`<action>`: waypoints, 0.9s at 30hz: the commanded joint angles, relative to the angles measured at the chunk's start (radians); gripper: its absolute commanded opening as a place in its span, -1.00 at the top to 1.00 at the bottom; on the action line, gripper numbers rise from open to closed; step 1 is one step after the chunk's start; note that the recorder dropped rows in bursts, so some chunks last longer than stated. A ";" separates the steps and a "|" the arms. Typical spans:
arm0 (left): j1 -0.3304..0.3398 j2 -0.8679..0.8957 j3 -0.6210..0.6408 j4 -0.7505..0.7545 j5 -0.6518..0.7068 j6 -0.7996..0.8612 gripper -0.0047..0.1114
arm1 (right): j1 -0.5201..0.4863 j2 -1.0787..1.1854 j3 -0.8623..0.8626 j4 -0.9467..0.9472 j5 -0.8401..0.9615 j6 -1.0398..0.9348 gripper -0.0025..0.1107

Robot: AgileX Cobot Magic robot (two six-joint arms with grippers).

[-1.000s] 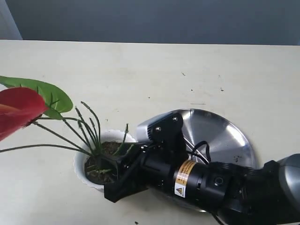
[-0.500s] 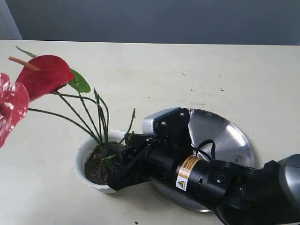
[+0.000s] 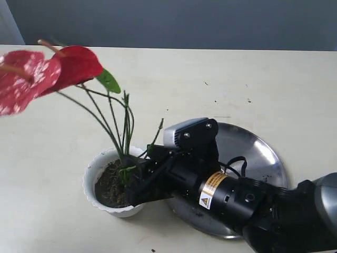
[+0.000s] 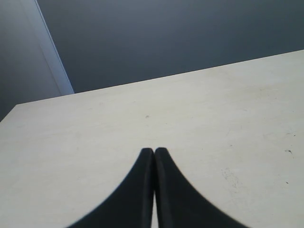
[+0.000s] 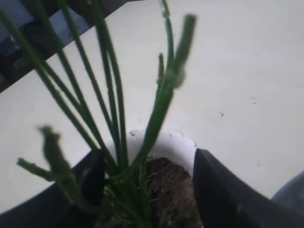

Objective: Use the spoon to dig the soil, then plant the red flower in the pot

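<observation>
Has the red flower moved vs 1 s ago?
Yes. The red flower has swung up: its bloom sits higher and farther right in the exterior view, stems steeper over the pot, which stayed put.

Flower (image 3: 76,64): glossy red.
Second bloom (image 3: 23,84): blurred; red with pale flecks, possibly only glare.
Leaf (image 3: 108,80): green.
Stems (image 5: 164,95): green.
Pot (image 3: 90,176): white.
Soil (image 3: 108,187): dark brown.
Plate (image 3: 253,153): shiny silver.
Table (image 3: 210,74): cream, a few dark specks.
Arm (image 3: 237,200): black, with a yellow label.
Wall (image 3: 184,23): grey-blue.
</observation>
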 commanded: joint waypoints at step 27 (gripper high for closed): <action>-0.002 -0.004 0.002 0.003 -0.007 -0.003 0.91 | -0.003 -0.064 0.013 -0.047 0.195 -0.063 -0.26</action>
